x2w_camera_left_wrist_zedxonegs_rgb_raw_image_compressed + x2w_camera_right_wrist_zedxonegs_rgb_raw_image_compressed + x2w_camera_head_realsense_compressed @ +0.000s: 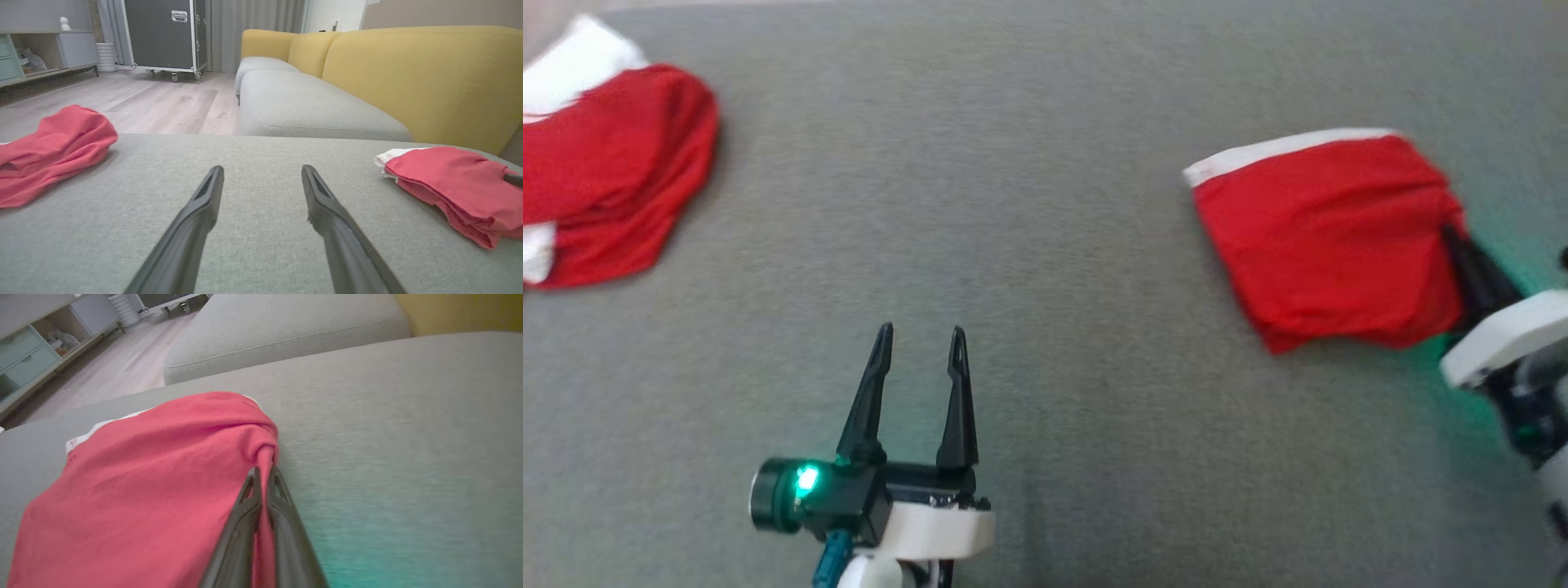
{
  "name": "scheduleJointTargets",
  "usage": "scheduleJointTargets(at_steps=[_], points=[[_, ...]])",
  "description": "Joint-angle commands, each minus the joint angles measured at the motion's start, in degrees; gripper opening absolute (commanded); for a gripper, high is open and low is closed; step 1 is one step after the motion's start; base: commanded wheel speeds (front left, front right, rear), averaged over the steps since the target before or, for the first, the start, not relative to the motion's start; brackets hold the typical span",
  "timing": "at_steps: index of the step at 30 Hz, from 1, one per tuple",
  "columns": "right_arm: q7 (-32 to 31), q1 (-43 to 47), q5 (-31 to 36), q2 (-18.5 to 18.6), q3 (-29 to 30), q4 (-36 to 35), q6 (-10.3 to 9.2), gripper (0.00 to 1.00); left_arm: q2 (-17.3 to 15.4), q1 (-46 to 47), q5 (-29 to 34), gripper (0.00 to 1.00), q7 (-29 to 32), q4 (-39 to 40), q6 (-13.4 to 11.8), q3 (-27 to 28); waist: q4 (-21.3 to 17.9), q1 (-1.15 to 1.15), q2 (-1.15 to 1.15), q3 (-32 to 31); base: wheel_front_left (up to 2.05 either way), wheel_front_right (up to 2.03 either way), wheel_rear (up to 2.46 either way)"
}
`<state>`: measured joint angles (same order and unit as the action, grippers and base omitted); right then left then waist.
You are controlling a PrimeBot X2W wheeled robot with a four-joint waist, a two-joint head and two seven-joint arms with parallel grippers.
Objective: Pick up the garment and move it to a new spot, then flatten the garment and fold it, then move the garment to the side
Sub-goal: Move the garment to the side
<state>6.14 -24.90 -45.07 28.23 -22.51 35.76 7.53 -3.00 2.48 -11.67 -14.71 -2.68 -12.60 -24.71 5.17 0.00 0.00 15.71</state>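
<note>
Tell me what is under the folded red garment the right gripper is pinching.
The folded red garment lies on the grey cushion, a white band showing at its far edge. The cloth hides whatever else is beneath.

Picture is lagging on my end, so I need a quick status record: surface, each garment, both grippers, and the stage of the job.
surface: grey cushion
folded garment: red with a white band, lying folded on the robot's right side
other garment: red and white, bunched up at the far left
right gripper: shut on a pinched edge of the folded garment
left gripper: open, holding nothing, over bare cushion between the two garments
stage: fold looks done; moving it aside is probably what remains
</note>
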Motion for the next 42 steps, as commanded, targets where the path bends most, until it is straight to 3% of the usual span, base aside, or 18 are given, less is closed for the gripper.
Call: scheduleJointTargets(at_steps=[1,8,14,20,21,22,28,34,42], points=[[0.6,-1.1,-0.2,3.5,-0.6,-1.1,-0.04,0.00,0.1,2.2,0.5,1.00,-0.3,1.8,-0.2,1.5,-3.1,0.00,0.00,2.4,0.00,0.00,0.00],[-1.3,-4.3,1.6,13.3,0.6,0.2,-0.04,0.00,0.1,6.0,1.8,1.00,-0.3,1.7,0.4,2.0,-8.3,0.00,0.00,7.8,0.00,0.00,0.00],[-2.0,-6.4,2.9,20.5,4.2,1.1,-0.04,0.00,0.1,9.5,2.9,1.00,-0.3,1.5,1.0,1.8,-10.5,0.00,0.00,12.7,0.00,0.00,0.00],[-2.2,-8.0,6.1,24.0,9.2,3.4,-0.04,0.03,0.1,12.6,3.2,1.00,-0.3,1.0,1.4,1.7,-10.6,0.00,0.00,15.8,0.00,0.00,0.00],[-2.2,-8.2,6.9,23.9,10.1,4.0,-0.04,0.85,0.1,12.9,3.2,1.00,-0.3,0.8,1.5,1.8,-10.5,0.00,0.00,16.0,0.00,0.00,0.00],[-2.0,-8.4,8.0,23.7,10.9,4.5,-0.04,1.00,0.1,13.2,3.1,1.00,-0.3,0.6,1.5,1.9,-10.4,0.00,0.00,16.1,0.00,0.00,0.00],[-1.2,-7.6,14.4,19.5,13.4,5.9,-0.04,1.00,0.1,13.3,2.4,1.00,-0.3,-0.4,1.6,1.9,-9.2,0.00,0.00,13.7,0.00,0.00,0.00],[1.4,-3.5,18.1,9.6,13.1,3.2,-0.04,1.00,0.1,10.9,0.9,1.00,-0.3,-1.4,1.3,1.8,-7.4,0.00,0.00,7.3,0.00,0.00,0.00],[7.3,2.9,19.2,-2.8,5.3,0.4,-0.04,1.00,0.1,6.2,-0.9,1.00,-0.3,-3.7,1.5,3.9,-5.5,0.00,0.00,-2.2,0.00,0.00,0.00]])
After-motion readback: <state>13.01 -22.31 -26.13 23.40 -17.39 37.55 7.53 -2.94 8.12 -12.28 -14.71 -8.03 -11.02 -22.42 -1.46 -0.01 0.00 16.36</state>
